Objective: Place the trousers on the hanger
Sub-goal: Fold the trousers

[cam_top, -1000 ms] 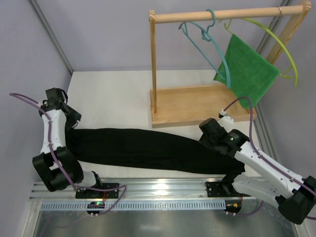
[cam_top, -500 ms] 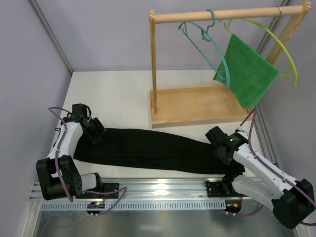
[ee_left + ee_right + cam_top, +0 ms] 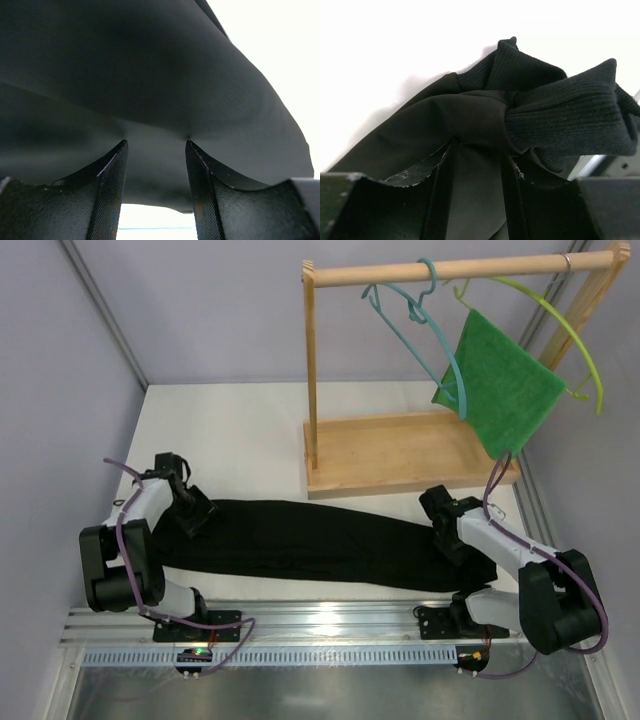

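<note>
The black trousers (image 3: 310,545) lie flat across the near part of the table, waist to the left and ribbed cuffs to the right. My left gripper (image 3: 197,516) sits low at their left end. In the left wrist view its jaws stand apart with the fabric (image 3: 150,75) just ahead of the tips. My right gripper (image 3: 447,532) is down on the right end. Its jaws stand apart with fabric (image 3: 477,190) between them, and the bunched cuff (image 3: 570,120) lies just beyond. The teal hanger (image 3: 420,340) hangs from the wooden rail (image 3: 460,270).
A wooden rack with a tray base (image 3: 400,455) stands at the back right. A yellow-green hanger (image 3: 570,335) on the rail carries a green cloth (image 3: 500,390). A metal rail (image 3: 320,615) runs along the near edge, and grey walls stand at both sides.
My left gripper came down and moved right onto the trousers' left end. My right arm folded back, with its gripper lowered onto the cuff end.
</note>
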Controlling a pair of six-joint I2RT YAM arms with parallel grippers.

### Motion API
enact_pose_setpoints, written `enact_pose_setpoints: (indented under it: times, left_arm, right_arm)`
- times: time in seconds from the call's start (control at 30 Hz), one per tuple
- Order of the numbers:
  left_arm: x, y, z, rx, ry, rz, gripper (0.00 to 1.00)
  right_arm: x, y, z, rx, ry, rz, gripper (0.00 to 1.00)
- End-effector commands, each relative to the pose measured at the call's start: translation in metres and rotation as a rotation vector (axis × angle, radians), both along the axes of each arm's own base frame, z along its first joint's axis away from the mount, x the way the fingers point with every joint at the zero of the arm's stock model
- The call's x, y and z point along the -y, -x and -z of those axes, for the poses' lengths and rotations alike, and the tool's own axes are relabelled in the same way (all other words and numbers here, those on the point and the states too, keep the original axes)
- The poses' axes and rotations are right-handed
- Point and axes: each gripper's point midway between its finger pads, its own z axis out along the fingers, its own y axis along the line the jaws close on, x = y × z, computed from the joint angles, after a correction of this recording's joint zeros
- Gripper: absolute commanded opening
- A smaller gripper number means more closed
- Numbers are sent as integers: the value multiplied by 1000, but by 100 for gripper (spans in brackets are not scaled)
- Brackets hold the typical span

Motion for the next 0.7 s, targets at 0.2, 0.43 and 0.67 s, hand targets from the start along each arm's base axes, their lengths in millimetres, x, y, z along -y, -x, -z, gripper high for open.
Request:
enact_pose_setpoints:
  times: [0.2,0.43,0.67]
  left_arm:
    - [-28,-25,14,-22,-90,-107,51]
    - [-27,-50,-18,55,-67,-115,48]
    - [-21,-88,-117,326,-116,6,53]
  right_arm:
    - [24,-78,1,144,-83,-26,43]
    - [21,-131,-33,182,-127,-176,44]
    - [23,-106,-82,350,-186,-150,44]
